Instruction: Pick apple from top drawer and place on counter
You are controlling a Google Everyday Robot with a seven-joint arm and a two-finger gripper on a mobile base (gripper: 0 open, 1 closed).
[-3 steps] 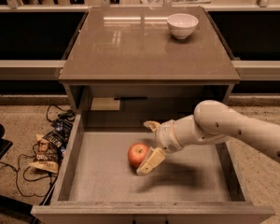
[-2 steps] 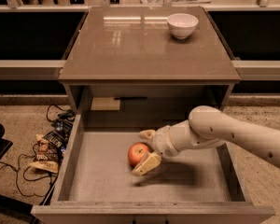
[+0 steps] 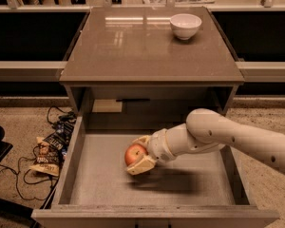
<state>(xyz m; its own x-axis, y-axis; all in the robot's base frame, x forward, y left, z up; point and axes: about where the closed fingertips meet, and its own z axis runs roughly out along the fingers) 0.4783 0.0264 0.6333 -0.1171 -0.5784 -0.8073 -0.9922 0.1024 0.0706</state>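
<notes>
The red-orange apple (image 3: 133,154) is inside the open top drawer (image 3: 99,179), near the middle of its grey floor. My gripper (image 3: 138,154) reaches in from the right on a white arm. Its fingers (image 3: 140,166) stand on either side of the apple, one behind and one in front, closed on it. The apple still rests on the floor. The glossy grey-brown counter (image 3: 133,46) is above the drawer.
A white bowl (image 3: 185,25) stands at the counter's back right. Cables and snack packets (image 3: 47,148) lie on the carpet left of the drawer. A pale ledge (image 3: 23,70) with railing runs behind the cabinet.
My gripper has moved a little left and closed around the apple. The apple now sits between the fingers and still rests on the floor.
</notes>
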